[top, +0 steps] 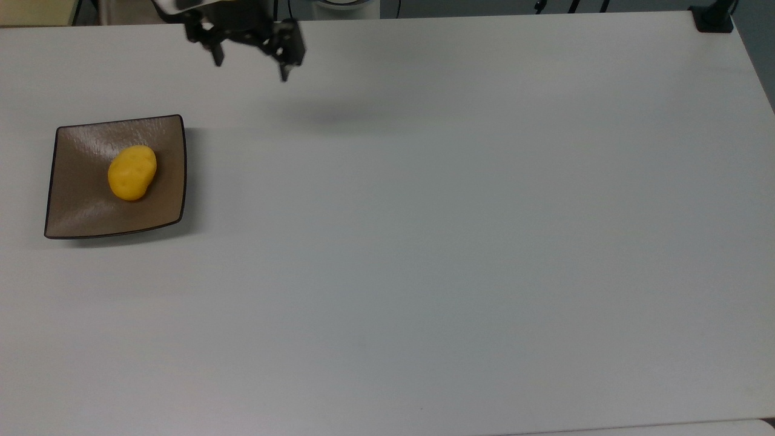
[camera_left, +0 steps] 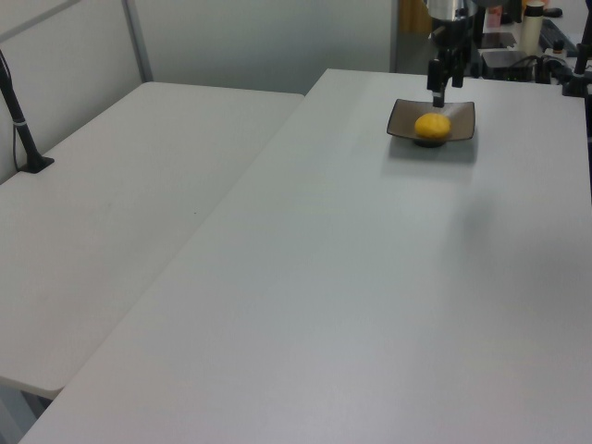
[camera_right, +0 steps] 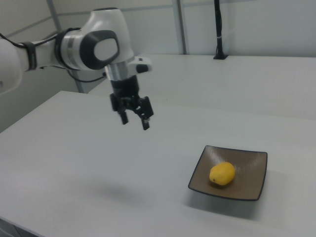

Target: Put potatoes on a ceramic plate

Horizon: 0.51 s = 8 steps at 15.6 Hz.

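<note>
Yellow potato lies in the dished centre of the brown ceramic plate, which sits on the white table at the top view's left. Gripper hangs in the air well apart from the plate, at the right view's left, fingers spread and empty. In the left view its height above the table is hard to judge.

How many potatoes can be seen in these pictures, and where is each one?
1. The single yellow potato lies in the dished centre of the brown ceramic plate, near the top view's left edge of the table. Nothing on the table could hide another.
</note>
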{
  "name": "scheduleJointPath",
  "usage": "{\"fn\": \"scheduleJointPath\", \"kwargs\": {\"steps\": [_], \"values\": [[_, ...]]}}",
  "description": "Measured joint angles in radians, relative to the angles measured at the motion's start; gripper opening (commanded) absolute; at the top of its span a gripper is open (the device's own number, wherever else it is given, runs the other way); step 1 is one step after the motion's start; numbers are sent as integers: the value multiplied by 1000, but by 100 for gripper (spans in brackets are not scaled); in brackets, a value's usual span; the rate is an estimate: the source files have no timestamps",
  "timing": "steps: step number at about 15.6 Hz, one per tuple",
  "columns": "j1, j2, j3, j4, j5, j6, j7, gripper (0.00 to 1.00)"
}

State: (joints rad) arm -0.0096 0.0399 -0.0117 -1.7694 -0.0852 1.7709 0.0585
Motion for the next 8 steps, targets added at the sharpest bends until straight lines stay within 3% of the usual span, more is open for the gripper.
{"fn": "scheduleJointPath", "kwargs": {"steps": [4, 8], "values": [[3, -41, 69, -1, -5, -103, -134, 100], [3, -80, 77, -3, 63, -109, -151, 100]]}}
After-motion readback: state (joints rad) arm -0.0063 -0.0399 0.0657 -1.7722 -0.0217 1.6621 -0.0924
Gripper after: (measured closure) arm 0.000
